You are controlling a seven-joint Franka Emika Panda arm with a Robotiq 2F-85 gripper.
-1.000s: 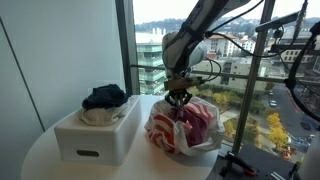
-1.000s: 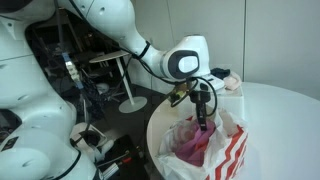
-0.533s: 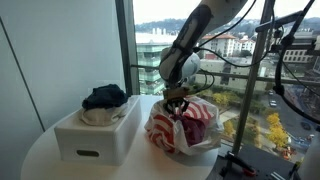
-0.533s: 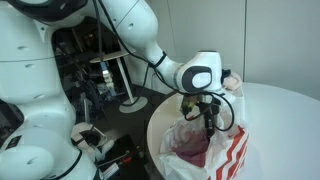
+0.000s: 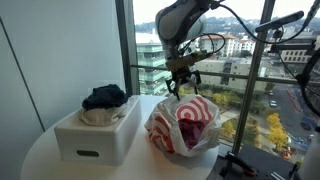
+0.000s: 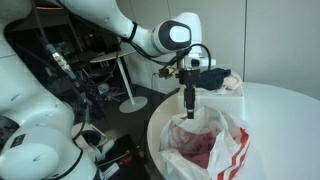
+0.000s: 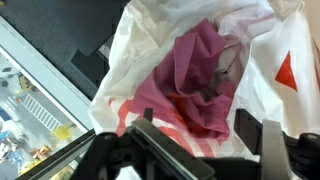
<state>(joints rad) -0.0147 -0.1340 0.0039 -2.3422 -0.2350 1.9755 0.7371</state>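
A white plastic bag (image 5: pixel 186 124) with red markings stands open on the round table (image 5: pixel 45 160). Crumpled pink cloth (image 7: pixel 200 75) lies inside it, also showing in an exterior view (image 6: pixel 203 151). My gripper (image 5: pixel 183 84) hangs a little above the bag's mouth (image 6: pixel 208 128), jaws open, nothing between them. In the wrist view the gripper (image 7: pixel 215 150) looks straight down into the bag (image 7: pixel 150 45), with its dark fingers (image 7: pixel 165 152) apart at the bottom edge, clear of the cloth.
A white box (image 5: pixel 98 133) with dark cloth (image 5: pixel 104 97) piled on it stands next to the bag. A tall window (image 5: pixel 150 50) runs behind the table. Stands and cables (image 5: pixel 275 60) crowd the far side; the table edge (image 6: pixel 160 120) is close to the bag.
The gripper was down inside the bag with its jaws shut; it has lifted up out of the bag and opened. The pink cloth stays in the bag.
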